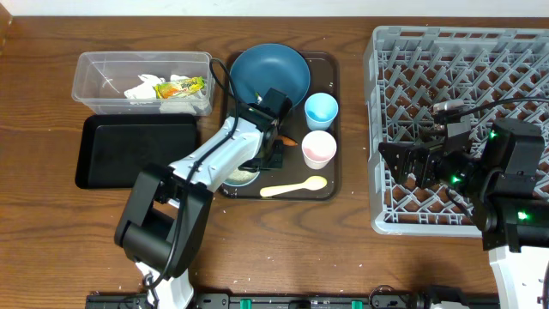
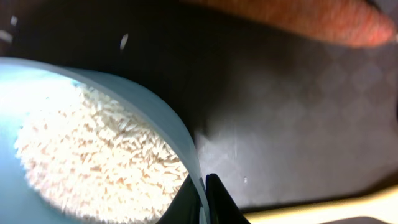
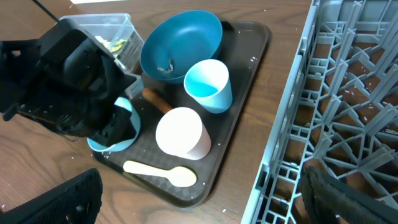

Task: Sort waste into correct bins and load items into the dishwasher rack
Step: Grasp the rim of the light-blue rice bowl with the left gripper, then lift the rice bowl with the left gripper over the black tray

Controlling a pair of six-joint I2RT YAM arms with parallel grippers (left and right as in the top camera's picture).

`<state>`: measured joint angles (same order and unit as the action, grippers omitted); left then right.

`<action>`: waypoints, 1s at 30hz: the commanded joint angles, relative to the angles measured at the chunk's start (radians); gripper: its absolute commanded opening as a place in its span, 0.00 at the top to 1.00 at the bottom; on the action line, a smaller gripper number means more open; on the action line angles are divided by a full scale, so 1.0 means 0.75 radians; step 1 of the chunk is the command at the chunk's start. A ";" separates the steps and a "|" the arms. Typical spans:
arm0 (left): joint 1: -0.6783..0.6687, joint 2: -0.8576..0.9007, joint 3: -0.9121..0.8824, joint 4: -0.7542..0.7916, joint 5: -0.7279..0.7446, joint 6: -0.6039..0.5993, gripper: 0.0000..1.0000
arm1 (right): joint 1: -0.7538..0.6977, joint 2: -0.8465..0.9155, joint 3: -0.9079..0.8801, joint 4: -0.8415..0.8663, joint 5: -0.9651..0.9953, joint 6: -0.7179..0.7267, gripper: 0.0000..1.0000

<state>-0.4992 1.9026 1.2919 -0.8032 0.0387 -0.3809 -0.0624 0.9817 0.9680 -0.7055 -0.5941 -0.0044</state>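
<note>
- Light blue bowl holding loose white rice grains sits in the near left corner of the dark brown serving tray.
- Left gripper is down at the bowl. In the left wrist view, its jaws appear pressed on the thin rim, one inside and one outside.
- Small orange carrot lies on the tray just beyond the bowl.
- Right gripper hangs over the grey dishwasher rack, on the desk to the right of the tray. Its jaws are spread wide and hold nothing.
- Clear tub and black tray sit on the desk to the left of the serving tray. The tub is the farther of the two.
- Handling, as a judgement: the bowl looks light, stiff and smooth-walled, so a rim pinch may let it swing or slip.
- The rice is loose and will spill at any tilt. The bowl should stay level until it is over a bin, then be tipped slowly.
- The best hold is deep over the rim, with the wall squarely between the jaws.
</note>
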 commanded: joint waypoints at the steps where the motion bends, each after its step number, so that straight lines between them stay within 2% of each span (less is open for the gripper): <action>1: 0.016 -0.090 0.033 -0.058 0.025 0.007 0.94 | -0.003 -0.002 0.028 0.008 -0.012 0.015 0.01; 7: 0.091 -0.284 0.033 -0.136 0.120 0.001 0.94 | -0.003 -0.002 0.028 0.030 -0.012 0.015 0.01; 14: 0.229 -0.447 0.033 -0.176 0.134 0.003 0.94 | -0.003 -0.002 0.028 0.081 -0.012 0.015 0.01; 20: 0.385 -0.473 0.032 -0.255 0.251 0.040 0.94 | -0.003 0.014 0.028 0.155 -0.012 0.015 0.01; 30: 0.620 -0.473 0.031 -0.291 0.298 0.115 0.94 | -0.003 0.018 0.028 0.174 -0.012 0.016 0.01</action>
<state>-0.0769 1.5635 1.2945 -1.0157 0.2382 -0.3347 -0.0624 0.9939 0.9680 -0.5781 -0.5945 -0.0036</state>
